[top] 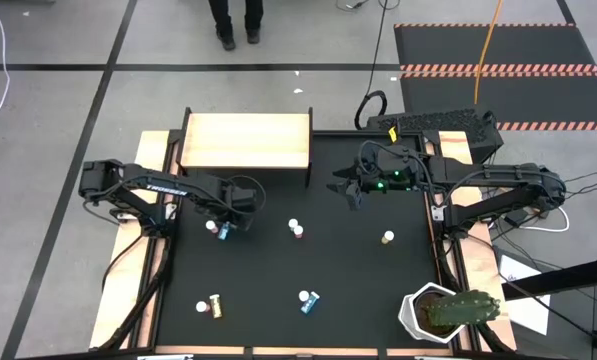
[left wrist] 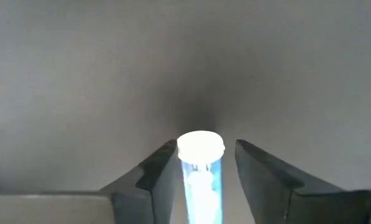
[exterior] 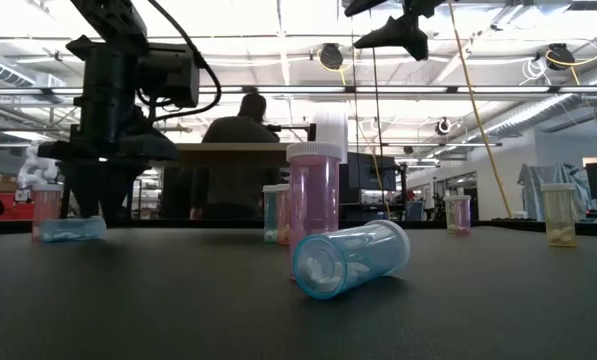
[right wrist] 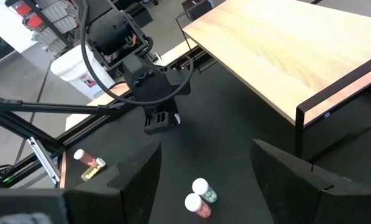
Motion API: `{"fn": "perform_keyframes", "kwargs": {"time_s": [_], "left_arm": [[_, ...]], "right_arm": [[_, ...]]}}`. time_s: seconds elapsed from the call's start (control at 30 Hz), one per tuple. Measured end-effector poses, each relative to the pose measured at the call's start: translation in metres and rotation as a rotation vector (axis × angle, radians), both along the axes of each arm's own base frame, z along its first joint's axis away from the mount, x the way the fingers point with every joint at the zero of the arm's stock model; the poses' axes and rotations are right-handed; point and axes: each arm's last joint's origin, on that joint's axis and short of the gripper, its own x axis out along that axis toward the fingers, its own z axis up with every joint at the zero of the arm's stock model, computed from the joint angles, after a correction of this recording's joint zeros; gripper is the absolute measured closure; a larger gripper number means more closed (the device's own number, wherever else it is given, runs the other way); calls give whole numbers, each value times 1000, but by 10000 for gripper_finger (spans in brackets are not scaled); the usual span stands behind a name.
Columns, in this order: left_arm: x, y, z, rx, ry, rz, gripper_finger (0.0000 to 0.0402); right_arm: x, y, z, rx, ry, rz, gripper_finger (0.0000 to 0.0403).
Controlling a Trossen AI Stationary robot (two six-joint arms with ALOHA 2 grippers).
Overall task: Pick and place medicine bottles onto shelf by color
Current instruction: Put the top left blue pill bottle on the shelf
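A blue medicine bottle (left wrist: 202, 186) with a white cap (left wrist: 201, 144) lies on its side on the black mat. My left gripper (left wrist: 205, 145) points down over it, open, one finger on each side of its body. A pink bottle (exterior: 46, 208) stands just beside it. My right gripper (top: 348, 190) hangs open, high above the mat near the shelf (top: 246, 142), holding nothing. Other bottles stand or lie on the mat: a pair at the middle (top: 296, 229), a yellow one (top: 388, 238), a lying yellow one (top: 214, 306) and a lying blue one (top: 308, 300). My left gripper comes from above with its fingers lying along the blue bottle's two long sides. One finger (left wrist: 163, 171) stands right against the body, and whether it touches I cannot tell. A dark gap shows between the bottle and the other finger (left wrist: 256, 171). The bottle lies on the mat.
A white pot with a green cactus (top: 448, 310) stands at the near right corner. The shelf's dark leg (right wrist: 300, 134) stands near my right gripper. A person (exterior: 240, 140) stands beyond the table's far side. Bare mat lies between the bottles.
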Motion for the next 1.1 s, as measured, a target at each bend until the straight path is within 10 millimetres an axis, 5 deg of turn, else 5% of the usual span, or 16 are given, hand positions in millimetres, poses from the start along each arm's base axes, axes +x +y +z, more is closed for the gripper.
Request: {"fn": "perform_keyframes", "kwargs": {"time_s": [1.1], "left_arm": [[5,2,-17,-37,65,-92,260]], "right_arm": [[1,0,3,-9,-29,2,163]]}}
